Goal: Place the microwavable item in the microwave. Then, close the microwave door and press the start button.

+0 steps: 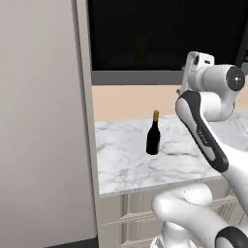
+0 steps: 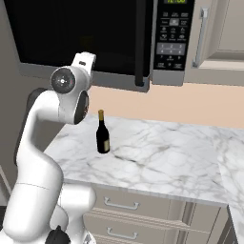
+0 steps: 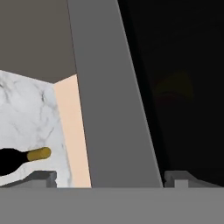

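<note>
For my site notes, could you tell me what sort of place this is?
A simulated home kitchen, most likely: an over-counter microwave, a marble counter with drawers below, and a wine bottle standing on it.

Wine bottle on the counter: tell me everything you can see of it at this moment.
The wine bottle is dark, almost black, glass-like, with a slim neck and a gold cap. It stands upright and alone on the white marble counter, below the microwave and left of its button panel. A pale label patch shows low on its side. Nothing touches it but the counter. The hand view catches its neck and cap lying sideways in frame, because that camera is rolled.
</note>
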{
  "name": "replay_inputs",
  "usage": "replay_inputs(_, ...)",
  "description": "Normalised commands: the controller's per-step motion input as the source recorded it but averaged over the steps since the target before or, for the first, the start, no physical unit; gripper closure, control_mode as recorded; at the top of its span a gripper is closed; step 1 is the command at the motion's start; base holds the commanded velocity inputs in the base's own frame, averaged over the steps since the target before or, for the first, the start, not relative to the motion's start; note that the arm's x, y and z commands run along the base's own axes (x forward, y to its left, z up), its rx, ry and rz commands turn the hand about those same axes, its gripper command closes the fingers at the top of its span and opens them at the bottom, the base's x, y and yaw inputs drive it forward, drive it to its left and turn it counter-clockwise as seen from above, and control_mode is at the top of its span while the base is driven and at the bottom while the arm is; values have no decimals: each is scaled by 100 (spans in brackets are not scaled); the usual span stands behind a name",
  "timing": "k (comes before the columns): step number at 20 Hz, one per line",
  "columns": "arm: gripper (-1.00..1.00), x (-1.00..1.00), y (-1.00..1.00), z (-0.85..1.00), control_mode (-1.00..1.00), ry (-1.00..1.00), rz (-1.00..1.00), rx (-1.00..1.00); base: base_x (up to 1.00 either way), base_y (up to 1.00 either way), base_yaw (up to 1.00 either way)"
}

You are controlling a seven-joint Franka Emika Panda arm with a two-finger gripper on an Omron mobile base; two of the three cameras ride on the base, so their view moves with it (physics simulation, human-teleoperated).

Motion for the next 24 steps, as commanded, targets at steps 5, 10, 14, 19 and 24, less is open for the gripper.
replay_inputs(5,-100,49,3,0,-100,11,0,-3,0,0,0)
replay_inputs(10,-100,46,0,0,-100,8,0,0,0,0,0)
replay_inputs(14,-100,14,0,0,-100,1,0,0,0,0,0)
replay_inputs(19,-100,-6,0,0,-100,-1,0,0,0,0,0)
replay_inputs(24,-100,-82,0,0,-100,-15,0,0,0,0,0)
